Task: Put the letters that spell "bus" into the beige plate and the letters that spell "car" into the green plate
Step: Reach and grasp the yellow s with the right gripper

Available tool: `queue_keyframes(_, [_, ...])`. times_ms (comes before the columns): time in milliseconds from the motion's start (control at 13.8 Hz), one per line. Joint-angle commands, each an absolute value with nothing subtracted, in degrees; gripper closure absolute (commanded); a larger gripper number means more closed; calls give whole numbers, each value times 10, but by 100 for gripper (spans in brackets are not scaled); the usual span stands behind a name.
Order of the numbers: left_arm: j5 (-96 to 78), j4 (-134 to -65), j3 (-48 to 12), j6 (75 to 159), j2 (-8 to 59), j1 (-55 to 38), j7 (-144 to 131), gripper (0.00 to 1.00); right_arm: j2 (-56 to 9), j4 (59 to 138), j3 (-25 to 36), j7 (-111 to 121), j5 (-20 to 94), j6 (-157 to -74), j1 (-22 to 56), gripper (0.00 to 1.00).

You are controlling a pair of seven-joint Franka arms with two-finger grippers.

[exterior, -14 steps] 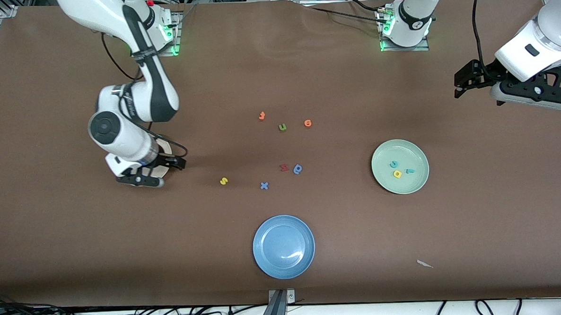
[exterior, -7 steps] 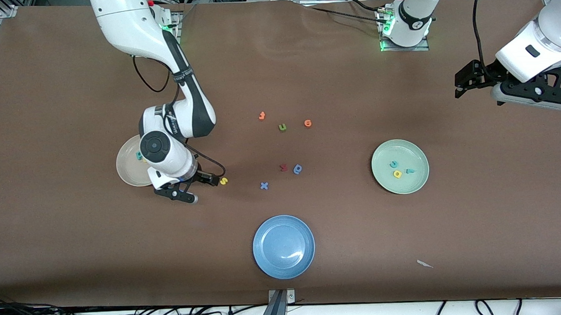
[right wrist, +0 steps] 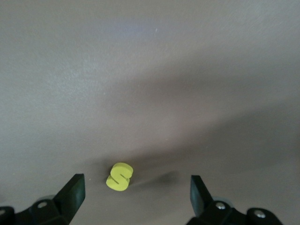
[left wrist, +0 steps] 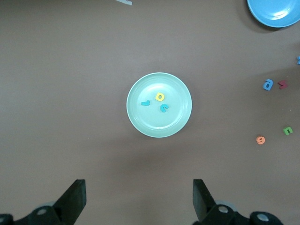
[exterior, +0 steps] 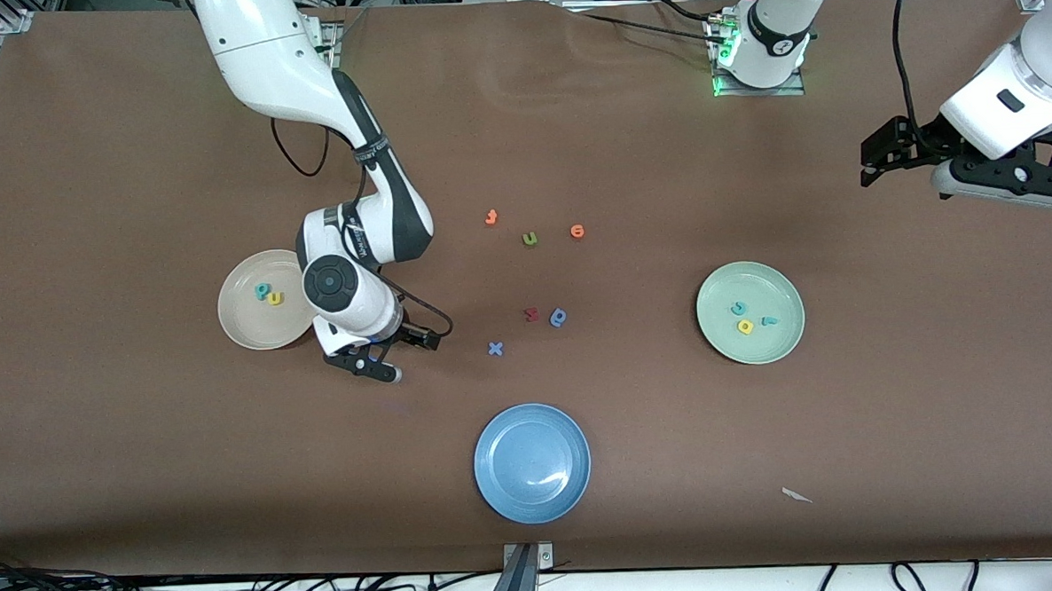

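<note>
A matt brown cloth-like table cover (exterior: pixel 141 437) is seen, glossy glazed round blue plate (exterior: pixel 532 463) and pale green plate (exterior: pixel 750 312), and a matt yellow foam s (right wrist: pixel 119 176).

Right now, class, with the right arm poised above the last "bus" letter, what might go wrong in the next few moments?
1. The yellow s is tiny and sits off-centre between the open right gripper fingers, so closing may nudge it away.
2. The beige plate, already holding two letters, lies close beside that arm; a careless swing might bump it.
3. The open left gripper waits high over the green plate, posing little risk.
</note>
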State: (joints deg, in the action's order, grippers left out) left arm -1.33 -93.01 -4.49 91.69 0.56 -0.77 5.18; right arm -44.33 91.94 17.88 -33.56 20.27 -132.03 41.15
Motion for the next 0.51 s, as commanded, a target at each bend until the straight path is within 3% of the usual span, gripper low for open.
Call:
queue_keyframes(0, [-1, -907, -47, 916, 29, -6, 53, 0, -460, 892, 170, -352, 214, -1311, 409, 1])
queue_keyframes(435, [1, -904, -49, 917, 25, -4, 48, 0, -468, 891, 169, -352, 214, -1315, 409, 19])
